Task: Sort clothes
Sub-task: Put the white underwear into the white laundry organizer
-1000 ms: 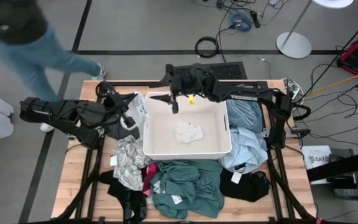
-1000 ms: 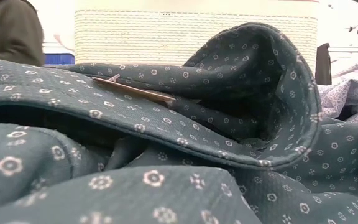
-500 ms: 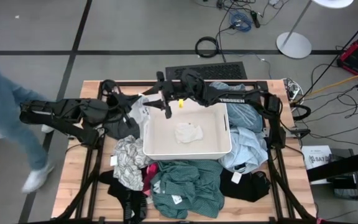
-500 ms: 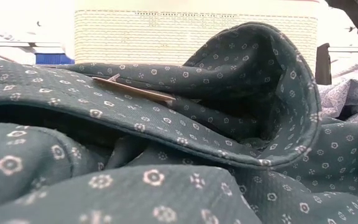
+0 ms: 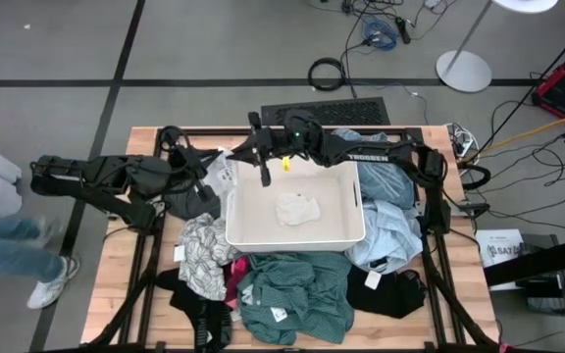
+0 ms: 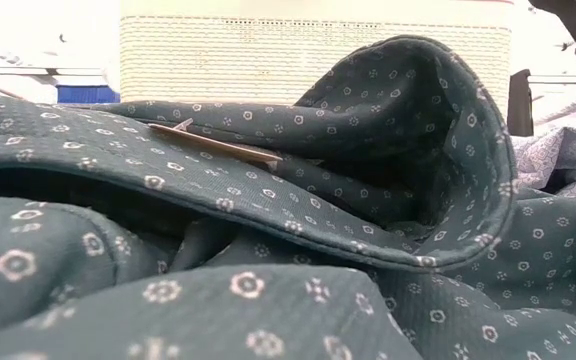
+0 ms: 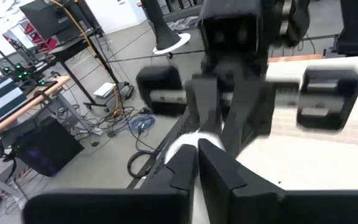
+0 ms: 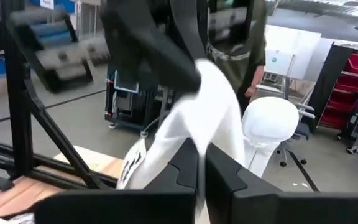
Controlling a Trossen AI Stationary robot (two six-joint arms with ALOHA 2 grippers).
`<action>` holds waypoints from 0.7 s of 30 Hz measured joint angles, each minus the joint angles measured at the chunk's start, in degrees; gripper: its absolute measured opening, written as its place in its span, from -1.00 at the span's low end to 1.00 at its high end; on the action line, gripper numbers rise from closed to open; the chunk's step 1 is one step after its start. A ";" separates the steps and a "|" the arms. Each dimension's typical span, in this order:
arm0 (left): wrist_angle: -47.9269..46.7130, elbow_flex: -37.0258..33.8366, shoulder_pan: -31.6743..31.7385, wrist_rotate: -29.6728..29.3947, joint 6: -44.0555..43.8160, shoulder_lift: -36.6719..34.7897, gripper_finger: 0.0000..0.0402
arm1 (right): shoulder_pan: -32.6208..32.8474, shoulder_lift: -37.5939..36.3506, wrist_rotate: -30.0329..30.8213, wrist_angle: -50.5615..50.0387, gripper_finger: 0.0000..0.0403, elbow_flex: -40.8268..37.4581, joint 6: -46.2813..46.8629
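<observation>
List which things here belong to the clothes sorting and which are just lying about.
Job:
teal-green shirt
light blue shirt
white-grey patterned garment
black garment
white garment
white bin

Lying about:
cable coil
lamp base

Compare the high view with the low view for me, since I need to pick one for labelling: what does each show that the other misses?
Only the high view shows both arms, with the left gripper and right gripper meeting over the bin's far left corner, a white garment between them. It also shows the light cloth lying in the bin and the black garment. Only the low view shows the teal shirt's small flower print and its tag up close. Both show the teal shirt and the bin.
</observation>
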 joint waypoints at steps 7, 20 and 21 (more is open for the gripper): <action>-4.56 0.00 0.00 -4.51 -3.63 -0.66 -0.60 | -3.53 -9.18 0.13 -3.17 -1.00 0.02 0.67; -7.84 -6.21 -0.07 -6.74 -10.49 -6.87 -0.56 | -1.17 -27.63 0.76 -40.87 -1.00 -0.25 -7.90; -7.69 -6.68 -0.07 -7.53 -10.45 -7.31 -0.56 | -0.09 -28.59 1.83 -42.12 -1.00 -0.96 -8.09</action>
